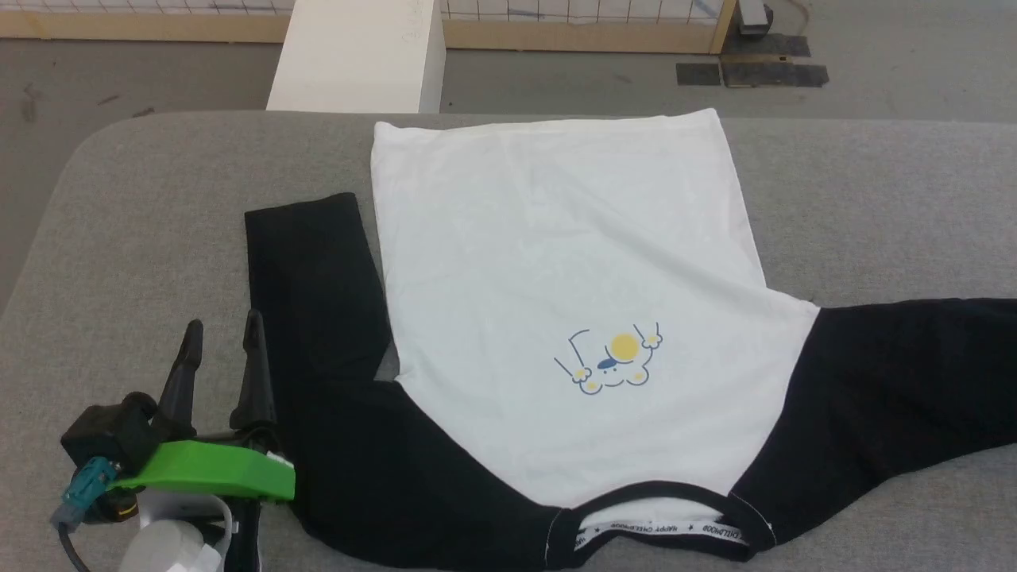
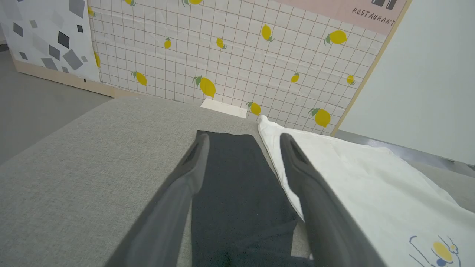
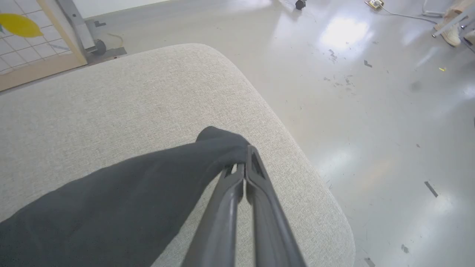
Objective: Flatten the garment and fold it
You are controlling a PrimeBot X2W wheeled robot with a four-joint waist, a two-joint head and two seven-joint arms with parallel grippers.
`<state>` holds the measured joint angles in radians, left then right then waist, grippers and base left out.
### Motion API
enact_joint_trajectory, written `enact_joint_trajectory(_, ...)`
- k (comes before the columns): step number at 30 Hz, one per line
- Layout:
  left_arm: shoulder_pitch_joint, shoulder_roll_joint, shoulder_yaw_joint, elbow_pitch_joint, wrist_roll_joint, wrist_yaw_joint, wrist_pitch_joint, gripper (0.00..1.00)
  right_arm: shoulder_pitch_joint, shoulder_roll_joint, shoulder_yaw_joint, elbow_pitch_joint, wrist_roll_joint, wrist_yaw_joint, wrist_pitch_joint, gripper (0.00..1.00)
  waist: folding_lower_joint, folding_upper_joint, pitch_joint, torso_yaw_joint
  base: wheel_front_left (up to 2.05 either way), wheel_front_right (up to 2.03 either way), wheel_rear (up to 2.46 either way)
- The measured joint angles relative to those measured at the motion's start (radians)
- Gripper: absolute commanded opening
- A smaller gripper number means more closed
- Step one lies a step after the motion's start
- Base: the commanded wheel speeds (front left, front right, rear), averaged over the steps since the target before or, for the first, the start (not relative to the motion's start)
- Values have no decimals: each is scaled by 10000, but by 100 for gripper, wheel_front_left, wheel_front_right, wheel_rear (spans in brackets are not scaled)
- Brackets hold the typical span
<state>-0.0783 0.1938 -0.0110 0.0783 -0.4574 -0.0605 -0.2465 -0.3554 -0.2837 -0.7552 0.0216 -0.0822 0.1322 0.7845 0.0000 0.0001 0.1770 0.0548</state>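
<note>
The garment (image 1: 556, 262) lay front up across the grey padded surface (image 1: 143, 206), filling the middle of the head view, with the collar at the bottom edge and the hem toward the top. The white body looked mostly smooth. One black sleeve (image 1: 310, 270) was bent upward alongside the body at centre left, and the other sleeve (image 1: 898, 381) ran out to the right edge of the frame.

The left gripper (image 1: 224, 322) sat at the lower left of the head view, just beside the bent sleeve, with its fingers spread wide and nothing between them. In the left wrist view the left gripper (image 2: 244, 139) framed that sleeve on the surface beyond it. In the right wrist view the right gripper (image 3: 245, 163) had its jaws pressed together on the cuff end (image 3: 222, 144) of the outstretched sleeve, near the surface's rounded corner, with the floor (image 3: 371, 111) beyond.

The shirt looked like light, limp knit: it would probably sag from any single hold, crease easily and drag a little on the textured cover. Edges seemed the best holds, namely the cuffs, the hem corners and the shoulder seams, pinched through both layers so the fabric moved as one
</note>
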Motion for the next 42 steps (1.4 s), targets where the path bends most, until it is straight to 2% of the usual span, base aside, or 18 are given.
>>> enact_joint_trajectory(5, 6, -17, -67, 27, -10, 4, -4, 100, -38, -650, 1816, -19, 819, 0, -198, 0, 0, 0, -200, -40, 0, 0, 0)
enact_joint_trajectory(11, 17, -27, -136, 67, -13, 35, -4, 100, 74, -782, 4217, -474, 1958, 0, -205, 0, 0, 0, -383, -88, 0, 0, 0)
enact_joint_trajectory(13, 27, -35, -171, 92, -15, 44, -2, 100, 112, -654, 4934, -688, 2155, 0, -173, 0, 0, 0, -444, -90, 0, 0, 0)
enact_joint_trajectory(20, 98, -40, -211, 104, -71, 92, -4, 100, 480, 403, 7582, -1561, 2522, -2, -31, 0, 0, 0, -605, -27, 0, 0, 0)
enact_joint_trajectory(26, 121, -44, -267, 142, -105, 100, -2, 100, 686, 1049, 9599, -1490, 3051, -4, -127, 0, 0, 0, -642, 123, 0, 0, 0)
enact_joint_trajectory(30, 133, -46, -290, 144, -121, 102, -4, 100, 636, 1283, 10732, -966, 3388, 0, -351, 0, 0, -1, -664, 228, 0, 0, 0)
enact_joint_trajectory(34, 151, -50, -307, 165, -180, 109, -4, 100, 413, 1580, 11430, -157, 3659, -2, -731, 0, 0, -1, -640, 316, 0, 0, 0)
enact_joint_trajectory(36, 151, -52, -316, 188, -182, 132, -4, 100, 200, 1799, 12013, 531, 3710, -2, -1022, 0, 0, 0, -589, 385, 0, 0, 0)
enact_joint_trajectory(42, 149, -61, -332, 261, -197, 132, -15, 100, -328, 2173, 12922, 2002, 3916, -2, -1822, 0, 0, -1, -439, 517, 0, 0, 0)
